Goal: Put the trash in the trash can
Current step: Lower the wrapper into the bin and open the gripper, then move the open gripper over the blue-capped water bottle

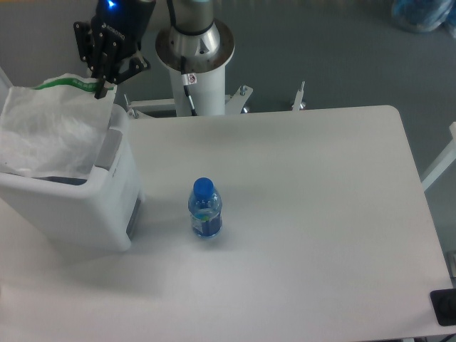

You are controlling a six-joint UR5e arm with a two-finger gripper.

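The trash can (107,214) is a white boxy bin with a grey panel, standing at the table's left edge. A translucent whitish plastic bag (50,132) with a green edge strip hangs over the bin's opening and droops into it. My gripper (102,87) is above the bin's back right corner, shut on the bag's green-edged top corner. A small clear bottle (205,209) with a blue cap and blue-green label stands upright on the table, right of the bin and apart from the gripper.
The robot's white base column (194,64) rises behind the table's back edge. The white table (320,228) stretches to the right. A blue object (420,13) lies on the floor at top right.
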